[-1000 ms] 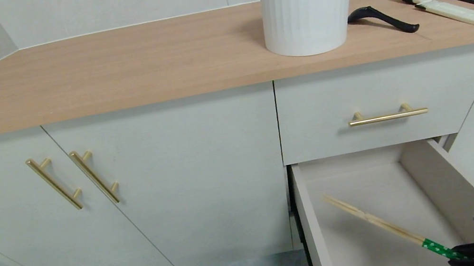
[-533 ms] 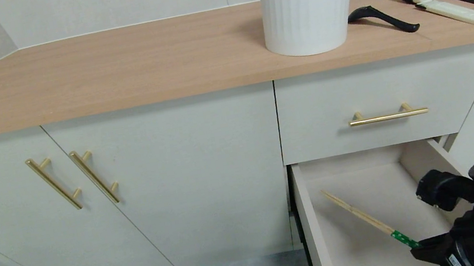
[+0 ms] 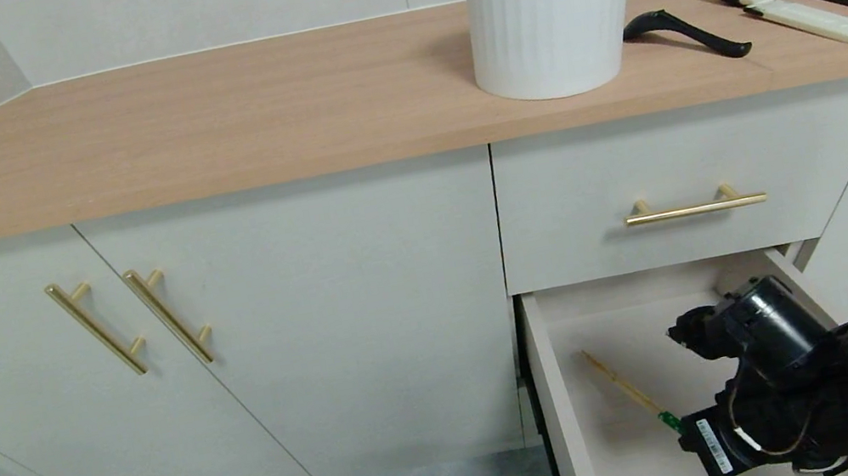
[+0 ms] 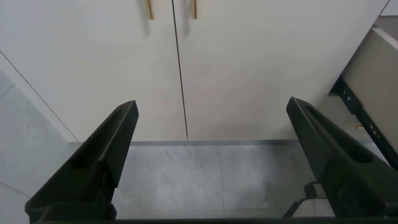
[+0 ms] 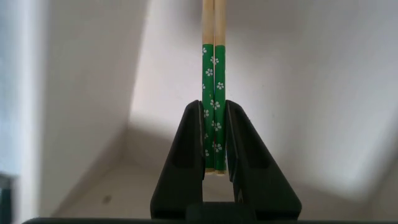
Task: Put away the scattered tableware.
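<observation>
**In the open lower drawer: chopsticks held, release pending**

Inside the pale open lower drawer [image 3: 551, 397], the right gripper [image 3: 678, 430] holds a pair of bamboo chopsticks with green flower-print ends [image 3: 626, 389]. The right wrist view shows the right gripper [image 5: 214, 109] with both fingers [image 5: 191, 134] pinching the printed ends, and the chopsticks [image 5: 214, 62] sit side by side and parallel.

Step in hand looks like the placing stage for the chopsticks. They slant from the grip towards the drawer's back-left, over the bare floor (can't tell whether the tips touch it).

The next move likely calls for:
- lowering until the sticks lie near flat, so they don't bounce or roll on release
- spreading the fingers, then lifting straight up, clear of the drawer's walls
- going for what's left on the light wooden countertop [image 3: 198, 121]: a cream knife with a black band [image 3: 791, 13] and a black curved-handle utensil [image 3: 683, 33], both right of the tall white ribbed container [image 3: 548, 2]

Pose:
- The right arm comes in from the drawer's front-right corner, with the wrist low between the side walls and the gripper pointing in and to the left.
- The left gripper [image 4: 211, 107] hangs low in front of the closed cabinet doors [image 4: 261, 56], left of the drawer. Its fingers are spread wide and hold nothing.
</observation>
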